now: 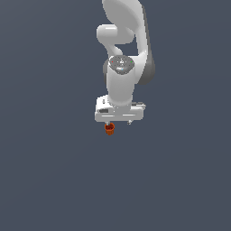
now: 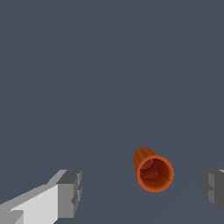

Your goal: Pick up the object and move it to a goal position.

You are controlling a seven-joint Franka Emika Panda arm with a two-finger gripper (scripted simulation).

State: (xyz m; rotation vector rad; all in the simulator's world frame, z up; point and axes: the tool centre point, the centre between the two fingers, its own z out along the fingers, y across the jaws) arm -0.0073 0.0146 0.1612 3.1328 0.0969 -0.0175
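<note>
Wrist view shows the little orange-red cup [image 2: 154, 173] tipped so its dark hollow mouth faces the camera, sitting in the gap between the two grey fingers [image 2: 70, 194], nearer one of them and touching neither. The claw [image 2: 140, 192] is spread wide and grips nothing. From the exterior view, the cup [image 1: 109, 128] sits just under the white arm [image 1: 122, 67], below the claw [image 1: 118, 122].

The white arm [image 1: 126, 54] reaches straight down, wrist vertical, with the hand [image 1: 118, 122] pointing at the floor. Its two grey fingers [image 2: 70, 192] are spread wide apart, gripping nothing.
</note>
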